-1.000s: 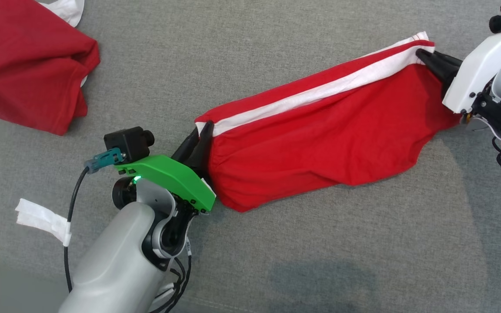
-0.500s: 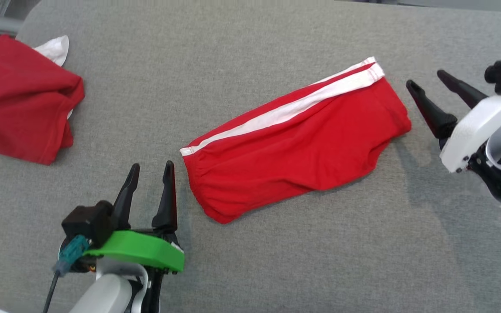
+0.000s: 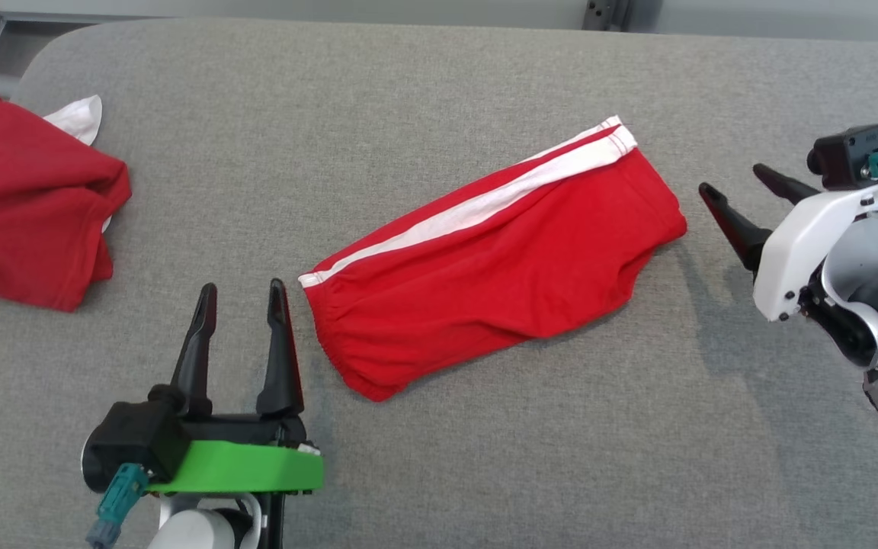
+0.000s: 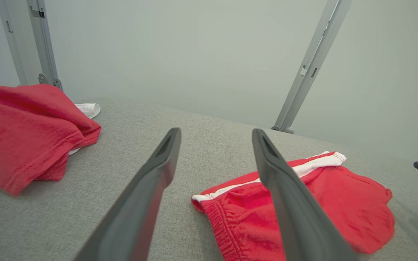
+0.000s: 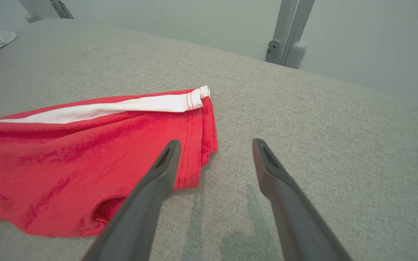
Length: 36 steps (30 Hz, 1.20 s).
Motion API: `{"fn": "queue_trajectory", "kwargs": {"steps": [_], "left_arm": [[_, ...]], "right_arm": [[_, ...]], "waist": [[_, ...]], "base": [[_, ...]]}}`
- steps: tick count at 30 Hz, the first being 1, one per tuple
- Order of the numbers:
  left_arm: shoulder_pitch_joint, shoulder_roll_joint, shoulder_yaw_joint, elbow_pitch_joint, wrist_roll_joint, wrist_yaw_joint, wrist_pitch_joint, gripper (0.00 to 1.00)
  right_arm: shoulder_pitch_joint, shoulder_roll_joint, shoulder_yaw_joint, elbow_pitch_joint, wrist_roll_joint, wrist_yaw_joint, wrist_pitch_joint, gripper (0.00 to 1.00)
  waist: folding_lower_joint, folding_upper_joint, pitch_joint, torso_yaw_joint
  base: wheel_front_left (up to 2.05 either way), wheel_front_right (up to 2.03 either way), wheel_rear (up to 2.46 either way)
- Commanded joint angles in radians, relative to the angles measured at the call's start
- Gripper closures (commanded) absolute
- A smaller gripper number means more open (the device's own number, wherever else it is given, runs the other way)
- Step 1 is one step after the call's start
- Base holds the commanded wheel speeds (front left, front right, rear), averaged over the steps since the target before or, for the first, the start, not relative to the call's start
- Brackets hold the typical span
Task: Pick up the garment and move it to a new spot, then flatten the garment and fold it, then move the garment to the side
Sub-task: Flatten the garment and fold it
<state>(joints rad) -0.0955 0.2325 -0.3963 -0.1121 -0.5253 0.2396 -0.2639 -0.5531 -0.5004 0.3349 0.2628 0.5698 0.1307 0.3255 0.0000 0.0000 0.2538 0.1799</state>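
Now, left gripper (image 3: pixel 243 286): gaping apart, gripping nothing.
Right gripper (image 3: pixel 732 178): gaping apart, gripping nothing.
Garment (image 3: pixel 500 267): lying flat, lower layers hidden.
Red cloth (image 3: pixel 20 206): running off left edge.

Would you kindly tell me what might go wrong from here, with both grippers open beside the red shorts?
1. The red shorts lie rumpled between the grippers; folding now would likely trap creases.
2. The left gripper or right gripper might pinch just one layer.
3. Moving them leftward risks mixing with the other red garment.
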Motion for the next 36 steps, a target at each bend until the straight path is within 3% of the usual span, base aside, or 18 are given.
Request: {"fn": "queue_trajectory", "kwargs": {"steps": [1,8,14,21,33,34,35,36], "left_arm": [[-0.026,-0.015,0.008,0.006,0.029,-0.013,0.000,0.00],[-0.044,-0.109,0.043,0.059,0.091,-0.085,0.000,0.00],[-0.019,-0.155,0.082,0.087,0.125,-0.128,-0.001,0.00],[-0.008,-0.174,0.114,0.106,0.148,-0.163,-0.001,0.00],[-0.032,-0.182,0.121,0.129,0.169,-0.195,-0.001,0.00],[-0.032,-0.182,0.121,0.130,0.168,-0.193,-0.001,0.00],[-0.032,-0.182,0.121,0.131,0.167,-0.193,-0.001,0.00],[-0.032,-0.182,0.123,0.132,0.166,-0.191,-0.001,0.00]], "right_arm": [[-0.025,0.009,-0.007,0.021,-0.010,0.000,0.014,0.00],[-0.118,0.048,-0.040,0.150,-0.072,0.000,0.060,0.00],[-0.144,0.088,-0.075,0.261,-0.116,0.000,0.064,0.00],[-0.137,0.134,-0.089,0.355,-0.144,0.000,0.073,0.00],[-0.135,0.154,-0.108,0.412,-0.170,-0.002,0.103,0.00],[-0.132,0.163,-0.100,0.412,-0.162,-0.002,0.109,0.09],[-0.131,0.171,-0.097,0.409,-0.151,-0.002,0.108,0.29],[-0.130,0.181,-0.092,0.407,-0.133,-0.001,0.114,1.00]], "waist": [[0.0000,0.0000,0.081,0.079],[0.0000,0.0000,0.148,0.165],[0.0000,0.0000,0.155,0.198],[0.0000,0.0000,0.154,0.183],[0.0000,0.0000,0.163,0.135],[0.0000,0.0000,0.163,0.131],[0.0000,0.0000,0.163,0.128],[0.0000,0.0000,0.162,0.124]], "base": [[0.00,0.00,0.00],[0.00,0.00,0.00],[0.00,0.00,0.00],[0.00,0.00,0.00],[0.00,0.00,0.00],[0.00,0.00,0.00],[0.00,0.00,0.00],[0.00,0.00,0.00]]}}
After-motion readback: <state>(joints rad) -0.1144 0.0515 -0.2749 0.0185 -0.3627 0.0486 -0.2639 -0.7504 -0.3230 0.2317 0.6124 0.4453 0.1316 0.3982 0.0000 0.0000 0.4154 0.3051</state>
